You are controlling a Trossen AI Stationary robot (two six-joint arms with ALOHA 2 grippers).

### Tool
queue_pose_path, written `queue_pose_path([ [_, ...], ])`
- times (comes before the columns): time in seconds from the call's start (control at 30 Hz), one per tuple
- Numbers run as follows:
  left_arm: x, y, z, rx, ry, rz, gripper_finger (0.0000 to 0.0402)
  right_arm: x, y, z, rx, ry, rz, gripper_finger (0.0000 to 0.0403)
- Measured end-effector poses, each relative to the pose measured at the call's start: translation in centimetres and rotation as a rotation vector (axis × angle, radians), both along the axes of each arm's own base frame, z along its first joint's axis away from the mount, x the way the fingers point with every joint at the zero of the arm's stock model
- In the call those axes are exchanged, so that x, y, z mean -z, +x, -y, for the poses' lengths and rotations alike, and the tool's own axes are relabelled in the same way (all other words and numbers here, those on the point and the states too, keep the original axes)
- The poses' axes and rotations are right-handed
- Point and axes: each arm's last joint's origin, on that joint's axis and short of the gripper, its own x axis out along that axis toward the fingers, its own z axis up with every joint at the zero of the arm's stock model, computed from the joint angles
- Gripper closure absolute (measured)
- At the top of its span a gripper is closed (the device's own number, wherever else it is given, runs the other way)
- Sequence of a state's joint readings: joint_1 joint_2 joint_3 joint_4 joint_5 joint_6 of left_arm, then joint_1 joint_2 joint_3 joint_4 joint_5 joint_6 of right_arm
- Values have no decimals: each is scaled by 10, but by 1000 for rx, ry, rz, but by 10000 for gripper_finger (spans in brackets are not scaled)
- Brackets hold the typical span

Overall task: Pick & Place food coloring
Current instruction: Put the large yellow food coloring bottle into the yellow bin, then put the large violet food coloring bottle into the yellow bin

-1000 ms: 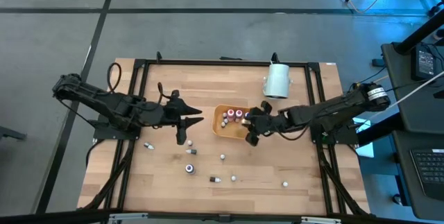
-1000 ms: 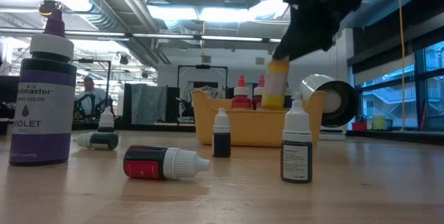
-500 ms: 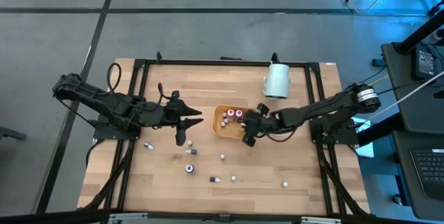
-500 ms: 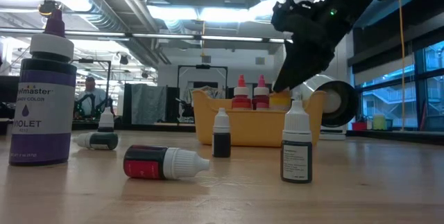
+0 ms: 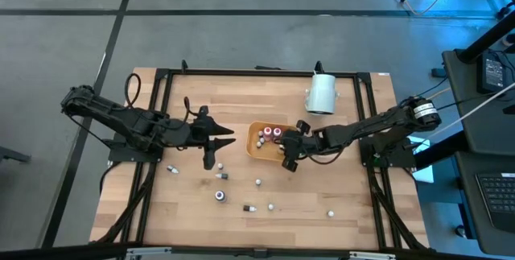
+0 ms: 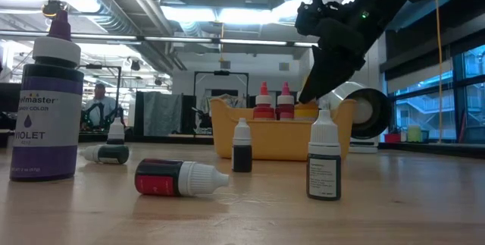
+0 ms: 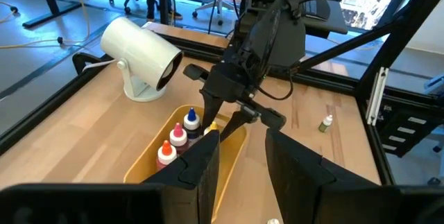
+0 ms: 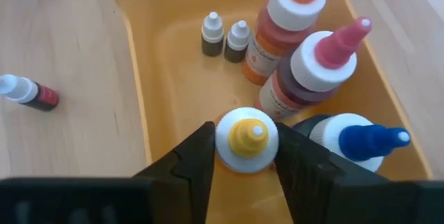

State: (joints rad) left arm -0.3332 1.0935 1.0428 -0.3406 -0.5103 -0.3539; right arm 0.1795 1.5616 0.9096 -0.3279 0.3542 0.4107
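My right hand (image 8: 246, 156) lets go of a yellow-capped bottle (image 8: 247, 139) inside the orange tray (image 8: 142, 106). Red, pink and blue bottles stand just beyond its fingers. My left hand (image 5: 219, 140) waits, fingers spread.

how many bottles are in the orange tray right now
7 in the tray: three tiny vials close together, an orange-capped bottle, a pink-capped one, a blue-capped one, and a yellow-capped one between the right gripper's fingers. More may be hidden.

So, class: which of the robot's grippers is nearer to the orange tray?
Right. The right gripper is over the orange tray, its fingers either side of a yellow-capped bottle inside. The left gripper hangs beside the tray, off its far side from the right arm.
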Motion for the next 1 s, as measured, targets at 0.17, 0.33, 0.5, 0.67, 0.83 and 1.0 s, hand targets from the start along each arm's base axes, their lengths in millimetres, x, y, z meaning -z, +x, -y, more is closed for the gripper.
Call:
queue_pose_path([
  [0.17,0,0,0,7,-3,-1,288,0,0,0,-1,-2,1,220],
  [0.33,0,0,0,14,-4,-4,288,-9,3,0,0,-18,-20,166],
  [0.5,0,-6,3,33,0,-20,288,-41,14,-2,-44,-45,-9,140],
  [0.67,-8,-20,9,76,-3,12,288,-84,34,-15,-305,-17,148,135],
  [0.83,-9,-38,13,87,1,40,288,-113,50,-31,-558,-42,452,135],
  [1.0,9,-55,14,122,-27,102,288,-123,61,-42,-586,-46,647,135],
])
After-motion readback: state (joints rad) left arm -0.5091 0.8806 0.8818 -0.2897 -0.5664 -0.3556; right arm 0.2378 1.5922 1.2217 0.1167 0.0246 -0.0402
